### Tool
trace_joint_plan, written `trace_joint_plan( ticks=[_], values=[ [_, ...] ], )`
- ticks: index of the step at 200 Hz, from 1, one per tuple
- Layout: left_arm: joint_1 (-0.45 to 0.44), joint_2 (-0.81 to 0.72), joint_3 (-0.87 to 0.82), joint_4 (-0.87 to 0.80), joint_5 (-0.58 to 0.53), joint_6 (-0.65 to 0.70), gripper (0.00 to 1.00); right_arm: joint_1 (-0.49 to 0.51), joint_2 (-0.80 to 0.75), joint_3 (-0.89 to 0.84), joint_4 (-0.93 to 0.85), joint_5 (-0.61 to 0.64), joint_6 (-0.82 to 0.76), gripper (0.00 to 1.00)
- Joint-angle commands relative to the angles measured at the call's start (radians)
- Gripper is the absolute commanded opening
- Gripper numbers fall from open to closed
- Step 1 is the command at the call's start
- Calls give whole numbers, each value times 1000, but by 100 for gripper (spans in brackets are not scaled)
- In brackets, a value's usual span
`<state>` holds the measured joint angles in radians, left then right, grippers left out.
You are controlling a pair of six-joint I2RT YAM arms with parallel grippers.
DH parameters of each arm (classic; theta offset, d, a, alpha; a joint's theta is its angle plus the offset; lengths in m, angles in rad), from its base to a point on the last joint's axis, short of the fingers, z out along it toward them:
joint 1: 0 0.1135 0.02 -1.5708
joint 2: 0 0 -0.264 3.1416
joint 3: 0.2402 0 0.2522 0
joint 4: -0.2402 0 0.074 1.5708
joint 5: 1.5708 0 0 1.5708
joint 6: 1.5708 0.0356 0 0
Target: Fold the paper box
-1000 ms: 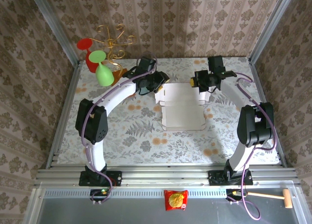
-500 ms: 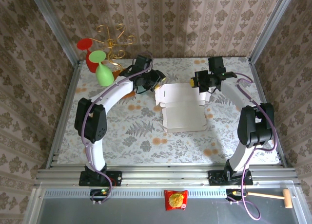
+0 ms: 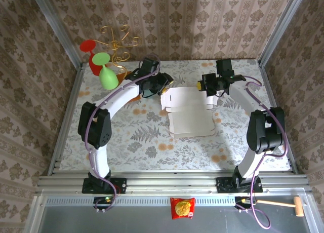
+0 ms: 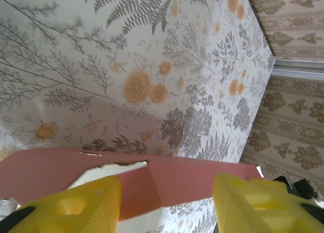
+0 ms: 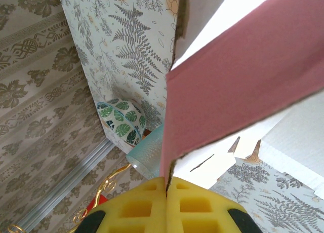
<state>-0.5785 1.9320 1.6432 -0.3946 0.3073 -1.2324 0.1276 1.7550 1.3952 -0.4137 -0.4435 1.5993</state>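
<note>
pink-and-white paper box (image 3: 190, 116) mid table (image 3: 126, 142), white side up. right tool (image 5: 167, 185) clamped on its raised pink flap, far right corner. left tool (image 4: 164, 192) half-wide at far left edge, holding nothing.

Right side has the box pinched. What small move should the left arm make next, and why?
Probably close the left gripper on the paper box. Its yellow fingers stand apart with the pink flap's edge between them, ungripped, while the right gripper is shut on the opposite flap. Depth is hard to judge, so a slight advance may come first.
</note>
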Motion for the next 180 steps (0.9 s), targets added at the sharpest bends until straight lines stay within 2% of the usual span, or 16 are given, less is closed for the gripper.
trace_joint_plan(
  ticks=[1,30,77,107,123,155,180],
  values=[
    [-22,16,19,17,8,-21,50,-3,-27,-19,14,-26,-6,0],
    [-26,28,13,34,8,-41,43,-3,-31,-37,39,-32,13,0],
    [-26,40,-9,83,15,-87,18,-3,-43,-73,104,-33,33,0],
    [-21,29,-75,154,20,-145,0,-3,-73,-165,259,-20,91,0],
    [-20,15,-127,210,10,-186,0,-3,-103,-236,379,10,131,0],
    [-20,-26,-219,309,-37,-254,0,27,-223,-437,676,168,175,31],
    [-22,-52,-253,330,-76,-267,0,84,-288,-560,786,271,190,45]
  ],
)
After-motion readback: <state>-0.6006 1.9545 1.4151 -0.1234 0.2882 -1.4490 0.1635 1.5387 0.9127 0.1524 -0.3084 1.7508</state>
